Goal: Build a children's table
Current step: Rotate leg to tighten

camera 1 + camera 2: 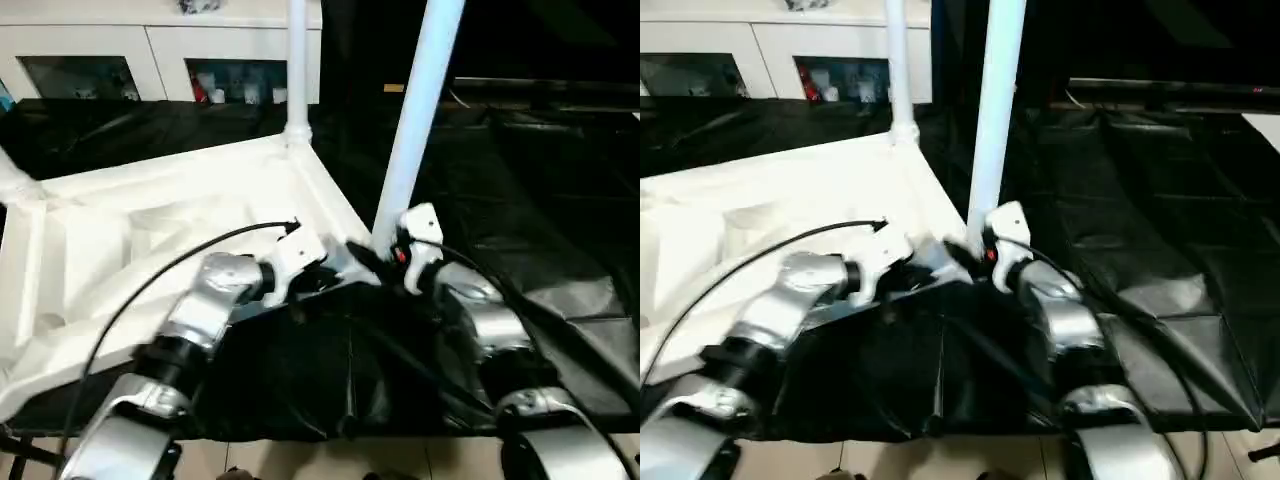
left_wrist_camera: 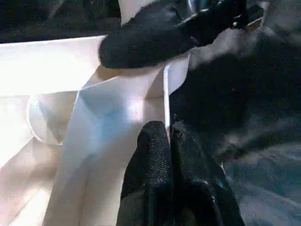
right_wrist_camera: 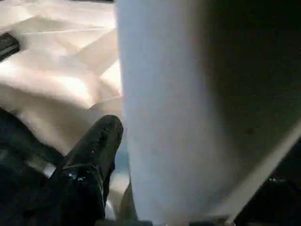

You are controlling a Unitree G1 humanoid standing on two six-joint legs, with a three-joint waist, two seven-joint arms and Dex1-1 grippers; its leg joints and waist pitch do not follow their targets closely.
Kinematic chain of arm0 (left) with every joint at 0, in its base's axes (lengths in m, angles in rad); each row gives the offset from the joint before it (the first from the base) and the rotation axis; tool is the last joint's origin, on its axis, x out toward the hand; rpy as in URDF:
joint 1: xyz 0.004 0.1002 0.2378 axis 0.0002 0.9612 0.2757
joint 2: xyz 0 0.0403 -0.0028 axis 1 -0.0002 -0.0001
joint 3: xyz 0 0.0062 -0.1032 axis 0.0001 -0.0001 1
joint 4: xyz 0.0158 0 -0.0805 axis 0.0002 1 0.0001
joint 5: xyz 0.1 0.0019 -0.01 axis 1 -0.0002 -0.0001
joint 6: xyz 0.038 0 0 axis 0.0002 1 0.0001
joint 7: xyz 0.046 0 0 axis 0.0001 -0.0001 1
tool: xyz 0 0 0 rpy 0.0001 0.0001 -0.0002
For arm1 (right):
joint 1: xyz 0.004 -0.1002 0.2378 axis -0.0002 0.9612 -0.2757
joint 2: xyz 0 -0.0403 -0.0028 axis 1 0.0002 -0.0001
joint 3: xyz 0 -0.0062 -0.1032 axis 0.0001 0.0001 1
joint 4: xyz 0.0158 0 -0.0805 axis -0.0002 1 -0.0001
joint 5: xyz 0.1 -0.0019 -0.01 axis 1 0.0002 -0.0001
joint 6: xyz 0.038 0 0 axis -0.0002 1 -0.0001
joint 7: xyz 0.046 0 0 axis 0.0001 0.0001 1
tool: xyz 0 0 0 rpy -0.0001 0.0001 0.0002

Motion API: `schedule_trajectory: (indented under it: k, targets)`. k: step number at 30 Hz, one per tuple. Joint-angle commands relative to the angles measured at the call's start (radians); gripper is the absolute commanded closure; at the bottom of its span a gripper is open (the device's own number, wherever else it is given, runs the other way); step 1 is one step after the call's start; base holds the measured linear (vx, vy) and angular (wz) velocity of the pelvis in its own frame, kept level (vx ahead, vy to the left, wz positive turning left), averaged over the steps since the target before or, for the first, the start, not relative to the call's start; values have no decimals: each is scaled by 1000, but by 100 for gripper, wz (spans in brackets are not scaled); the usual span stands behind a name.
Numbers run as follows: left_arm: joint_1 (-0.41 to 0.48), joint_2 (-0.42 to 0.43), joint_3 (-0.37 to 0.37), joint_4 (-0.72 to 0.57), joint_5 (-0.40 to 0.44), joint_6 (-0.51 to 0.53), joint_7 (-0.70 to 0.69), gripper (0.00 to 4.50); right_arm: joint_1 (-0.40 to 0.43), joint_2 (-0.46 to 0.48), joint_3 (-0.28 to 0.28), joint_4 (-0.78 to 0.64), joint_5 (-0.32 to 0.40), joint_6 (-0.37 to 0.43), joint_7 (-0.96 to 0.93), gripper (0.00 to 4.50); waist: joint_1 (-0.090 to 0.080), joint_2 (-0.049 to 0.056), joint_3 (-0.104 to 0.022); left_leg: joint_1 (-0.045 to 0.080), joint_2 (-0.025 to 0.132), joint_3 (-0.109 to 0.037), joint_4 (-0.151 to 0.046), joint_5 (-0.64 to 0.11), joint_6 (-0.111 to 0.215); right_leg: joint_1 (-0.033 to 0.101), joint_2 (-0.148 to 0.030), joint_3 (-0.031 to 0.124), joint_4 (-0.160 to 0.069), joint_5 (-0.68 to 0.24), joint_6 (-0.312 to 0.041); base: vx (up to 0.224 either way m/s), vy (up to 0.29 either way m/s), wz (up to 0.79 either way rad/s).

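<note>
On a counter draped in black sheeting (image 1: 560,200), the children's table (image 1: 150,230) lies upside down, its ribbed underside facing up. One white leg (image 1: 296,70) stands upright at the far corner. At the near corner, between the two sets of black fingers, another white leg (image 1: 415,110) rises at a slight tilt. Left gripper (image 2: 170,141): fingers pressed together, tips at the tabletop's thin rim, most likely gripping it. Right gripper (image 1: 385,258): fingers parted around the base of the tilted leg, one finger (image 3: 96,141) just beside it; whether they press on it cannot be told. Beyond the fingers stands a white glass-doored cabinet (image 1: 150,60).
</note>
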Motion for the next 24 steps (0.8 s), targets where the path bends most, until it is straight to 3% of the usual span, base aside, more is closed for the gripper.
schedule_trajectory:
  k: [1, 5, 13, 16, 17, 24]
  targets:
    - [6, -13, -30, -25, -45, -42, -53, 450, 44, 10, 129, 5, -7, 17, 173, 136, 7, -3, -53, -5, 22, -1, -52, -143, 101, 57, -53, 42, -59, -79, -252, 0, 0, 0]
    - [9, 26, -24, -25, -57, -52, -111, 450, 71, -33, 176, -51, 16, 42, 348, 136, 10, 0, -49, -3, 27, 1, -55, -176, 99, 53, -53, 41, -63, -132, -252, 0, 0, 0]
    - [4, 96, -10, -1, -77, -71, -202, 450, 107, -94, 260, -151, 45, 83, 569, 136, 27, -6, -47, 0, 30, 2, -57, -183, 87, 48, -54, 43, -64, -173, -242, 0, 0, 0]
    - [1, 111, -10, 8, -76, -78, -214, 450, 111, -101, 271, -161, 45, 90, 592, 136, 31, -5, -48, 0, 29, 1, -56, -169, 85, 49, -54, 43, -62, -163, -238, 0, 0, 0]
    - [0, 123, -9, 12, -78, -81, -228, 450, 116, -107, 278, -170, 46, 98, 614, 150, 28, -10, -44, -3, 28, 1, -57, -169, 85, 48, -53, 43, -63, -164, -237, 0, 0, 0]
    - [8, 143, -5, 1, -90, -72, -256, 450, 123, -118, 286, -190, 50, 119, 639, 189, 30, -7, -42, -1, 28, 1, -59, -179, 77, 46, -55, 43, -66, -200, -226, 0, 0, 0]
